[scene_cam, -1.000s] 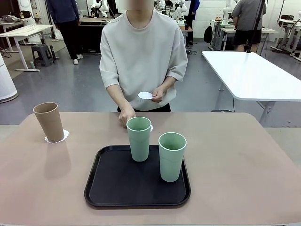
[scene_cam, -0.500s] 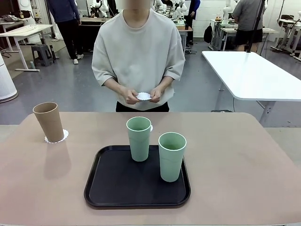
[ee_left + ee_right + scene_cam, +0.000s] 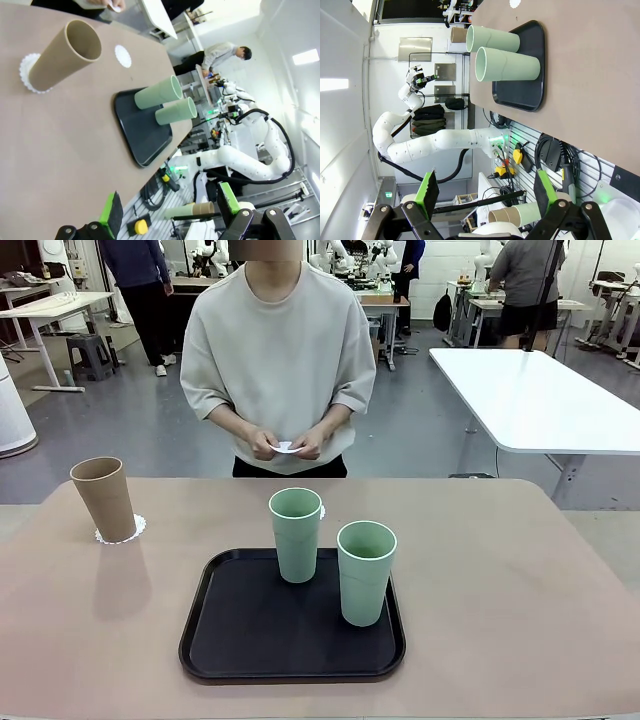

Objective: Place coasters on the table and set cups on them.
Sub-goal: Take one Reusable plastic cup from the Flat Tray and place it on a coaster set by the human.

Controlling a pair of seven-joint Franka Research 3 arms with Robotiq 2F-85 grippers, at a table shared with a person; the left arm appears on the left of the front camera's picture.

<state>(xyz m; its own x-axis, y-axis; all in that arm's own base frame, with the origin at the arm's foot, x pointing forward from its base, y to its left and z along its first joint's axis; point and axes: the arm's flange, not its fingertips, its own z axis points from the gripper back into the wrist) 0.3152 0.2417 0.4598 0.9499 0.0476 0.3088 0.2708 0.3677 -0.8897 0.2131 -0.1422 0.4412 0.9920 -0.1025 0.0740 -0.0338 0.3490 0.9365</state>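
Observation:
A tan-brown cup stands on a lacy white coaster at the far left of the beige table. Two mint green cups stand upright on the black tray. Another coaster lies on the table just behind the rear green cup. The person holds a third coaster in both hands above the far edge. In the left wrist view my left gripper is open and off the table, far from the brown cup. My right gripper is open too, off the table's near edge beyond the green cups.
The tray sits in the middle near my edge. Bare tabletop lies to its right and left. A white-topped table stands beyond at the right. Each wrist view shows the other white arm below the table's edge.
The person's hand has lifted off the table by the rear green cup. Both hands now hold a coaster at the waist, and the person has shifted slightly to picture left. My arms have not moved.

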